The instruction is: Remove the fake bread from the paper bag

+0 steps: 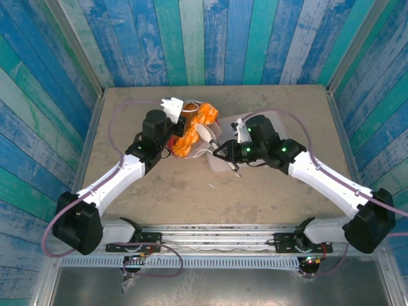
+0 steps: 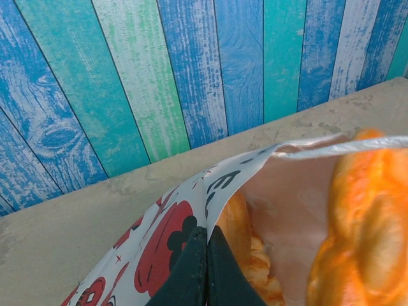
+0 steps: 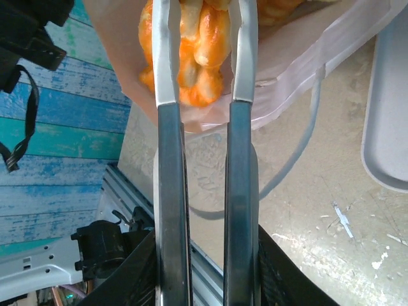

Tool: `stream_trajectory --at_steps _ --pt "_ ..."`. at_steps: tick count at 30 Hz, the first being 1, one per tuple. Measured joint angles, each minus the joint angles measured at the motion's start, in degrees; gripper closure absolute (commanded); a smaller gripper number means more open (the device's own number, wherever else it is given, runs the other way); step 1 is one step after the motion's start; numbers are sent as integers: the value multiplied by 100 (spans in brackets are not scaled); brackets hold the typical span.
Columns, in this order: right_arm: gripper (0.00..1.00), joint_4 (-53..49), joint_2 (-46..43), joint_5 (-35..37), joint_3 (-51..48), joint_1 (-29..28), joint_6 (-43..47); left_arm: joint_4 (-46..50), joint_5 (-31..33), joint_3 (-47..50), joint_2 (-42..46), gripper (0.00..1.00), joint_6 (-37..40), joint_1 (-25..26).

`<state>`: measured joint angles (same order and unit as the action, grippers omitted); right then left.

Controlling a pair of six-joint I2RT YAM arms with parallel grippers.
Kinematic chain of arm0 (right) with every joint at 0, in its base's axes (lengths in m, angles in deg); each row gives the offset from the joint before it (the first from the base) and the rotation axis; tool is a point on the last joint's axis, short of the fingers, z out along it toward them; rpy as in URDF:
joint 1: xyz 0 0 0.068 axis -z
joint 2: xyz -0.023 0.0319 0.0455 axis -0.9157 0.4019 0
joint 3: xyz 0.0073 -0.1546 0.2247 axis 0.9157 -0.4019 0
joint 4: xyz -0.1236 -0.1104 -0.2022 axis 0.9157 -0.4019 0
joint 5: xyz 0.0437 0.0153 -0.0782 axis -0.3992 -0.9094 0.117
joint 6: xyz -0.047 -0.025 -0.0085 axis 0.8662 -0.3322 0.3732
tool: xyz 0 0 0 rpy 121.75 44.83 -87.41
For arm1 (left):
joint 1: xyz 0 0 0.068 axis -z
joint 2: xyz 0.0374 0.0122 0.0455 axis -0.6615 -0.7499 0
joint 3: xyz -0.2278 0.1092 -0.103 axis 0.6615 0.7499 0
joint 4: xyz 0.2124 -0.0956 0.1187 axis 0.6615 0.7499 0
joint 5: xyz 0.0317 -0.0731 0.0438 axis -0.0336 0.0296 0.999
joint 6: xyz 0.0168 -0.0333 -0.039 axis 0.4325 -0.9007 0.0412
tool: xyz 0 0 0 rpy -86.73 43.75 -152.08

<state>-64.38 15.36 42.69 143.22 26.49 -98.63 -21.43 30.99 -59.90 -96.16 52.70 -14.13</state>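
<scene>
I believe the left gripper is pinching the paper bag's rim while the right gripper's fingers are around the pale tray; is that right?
Not quite: the right gripper has its fingers around a pair of tongs holding an orange knotted roll at the mouth of the paper bag, not the pale tray, which they do not touch. The right wrist view shows this. The left gripper does pinch the bag's rim.

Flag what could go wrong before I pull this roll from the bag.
1. The tongs in the right end effector pinch only part of the knotted roll, so it may slip out.
2. The left end effector holds just the paper bag edge; paper could tear or pull free.
3. The cord handle could snag.
</scene>
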Motion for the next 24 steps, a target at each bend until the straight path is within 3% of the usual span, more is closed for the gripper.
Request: stream_trajectory --at_steps 14,24 --pt "95 -1078 -868 914 133 50 354 -55 92 0 0 100 -2 0" --pt "93 -2444 -1209 1355 1333 977 935 -57 114 0 0 100 0 4"
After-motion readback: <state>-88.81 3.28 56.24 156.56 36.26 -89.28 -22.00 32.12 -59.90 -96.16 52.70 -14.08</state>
